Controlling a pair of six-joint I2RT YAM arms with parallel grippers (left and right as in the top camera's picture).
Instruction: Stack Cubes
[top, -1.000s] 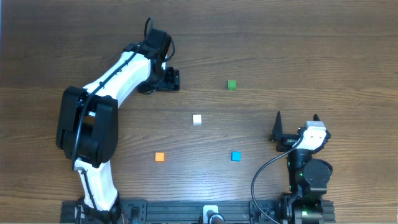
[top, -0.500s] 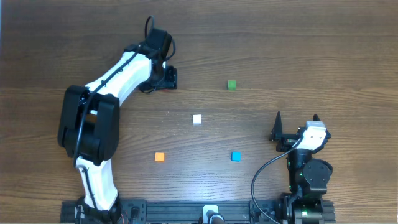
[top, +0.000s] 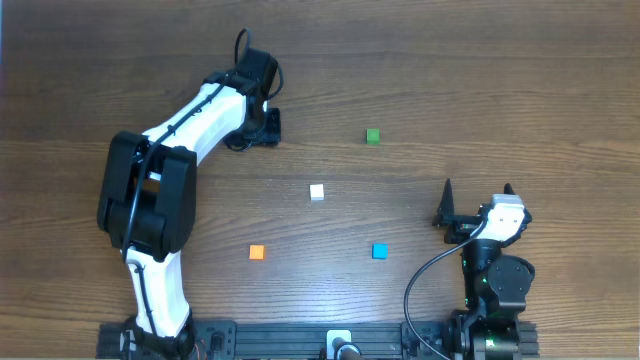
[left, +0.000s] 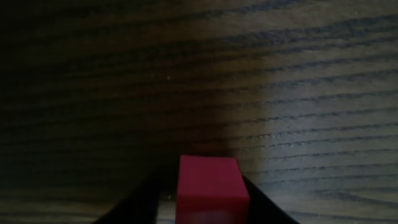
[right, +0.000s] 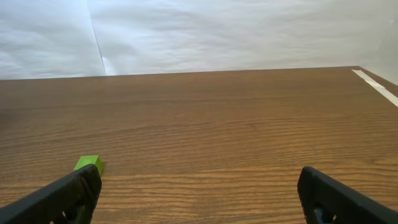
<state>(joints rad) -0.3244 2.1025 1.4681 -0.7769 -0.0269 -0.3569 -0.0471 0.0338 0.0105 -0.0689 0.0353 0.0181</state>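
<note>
Left wrist view: my left gripper (top: 268, 124) is closing on a small red cube (left: 210, 183), low over the brown wooden table (top: 520, 80), perhaps touching it; shadow hides the contact. My right gripper (top: 478, 188) sits spread wide. The small green cube (top: 373, 136), white cube (top: 317, 192), orange cube (top: 257, 252) and blue cube (top: 379, 251) lie apart.

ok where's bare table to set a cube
Widest bare wood: far right corner, beyond the green cube. Also between white cube and right gripper. Crowded: the middle toward orange cube and blue cube, and by the left gripper closing on the red cube.
</note>
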